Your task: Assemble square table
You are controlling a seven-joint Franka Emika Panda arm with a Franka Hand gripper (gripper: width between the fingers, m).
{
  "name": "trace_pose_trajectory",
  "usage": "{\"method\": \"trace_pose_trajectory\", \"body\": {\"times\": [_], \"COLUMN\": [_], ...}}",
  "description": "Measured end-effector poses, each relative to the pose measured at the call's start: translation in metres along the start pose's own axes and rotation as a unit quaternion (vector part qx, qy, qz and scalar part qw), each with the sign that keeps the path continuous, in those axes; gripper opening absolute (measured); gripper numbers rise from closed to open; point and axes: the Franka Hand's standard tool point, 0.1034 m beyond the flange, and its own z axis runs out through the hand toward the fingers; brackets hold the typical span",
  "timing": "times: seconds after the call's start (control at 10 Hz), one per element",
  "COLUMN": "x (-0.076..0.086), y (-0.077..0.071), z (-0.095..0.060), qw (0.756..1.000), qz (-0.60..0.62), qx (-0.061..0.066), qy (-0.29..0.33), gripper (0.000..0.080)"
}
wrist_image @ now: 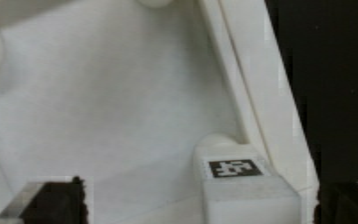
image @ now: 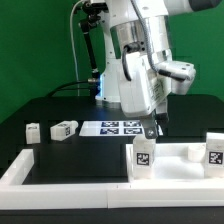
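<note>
- Square table top [image: 176, 166] lies at the lower right of the exterior view, just behind the long border rail [image: 70, 190]. Whether the two touch I cannot tell.
- It is moulded white plastic, tray-like, smooth and faintly glossy. I judge it light, stiff and rather slippery, so a push would slide it. The raised rim [wrist_image: 247, 90] looks the soundest place to pinch.
- A near upright leg [image: 142, 156] stands on the top's corner at the exterior view's left and a second upright leg [image: 213, 150] stands toward the right. Both are short, blocky and tagged. Whether they are seated in their sockets is not visible.
- The tool [image: 152, 127] hangs at the top's far edge. In the wrist view its dark fingers [wrist_image: 55, 200] stand wide apart with a tagged upright leg [wrist_image: 234, 168] between them, clamping nothing.
- The marker board [image: 112, 128] lies flat at mid-frame, beyond the tool.
- Two loose legs [image: 32, 132] [image: 63, 128] lie at middle left on the matte black surface [image: 70, 150].
</note>
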Motion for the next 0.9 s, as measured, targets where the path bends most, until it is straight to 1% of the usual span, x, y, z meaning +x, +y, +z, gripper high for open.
{"method": "trace_pose_trajectory", "body": {"times": [0.4, 0.5, 0.6, 0.7, 0.8, 0.9], "x": [-0.002, -0.017, -0.031, -0.041, -0.043, -0.041], "y": [0.002, 0.012, 0.024, 0.044, 0.058, 0.063], "z": [0.001, 0.000, -0.005, -0.007, -0.002, 0.005], "qw": [1.000, 1.000, 0.999, 0.998, 0.996, 0.994], "qz": [-0.002, -0.015, -0.026, -0.043, -0.067, -0.081], "qx": [-0.001, -0.013, -0.020, -0.035, -0.057, -0.077], "qy": [0.000, -0.003, -0.008, -0.007, 0.007, 0.020], "gripper": [0.0649, 0.0649, 0.0649, 0.0649, 0.0649, 0.0649]}}
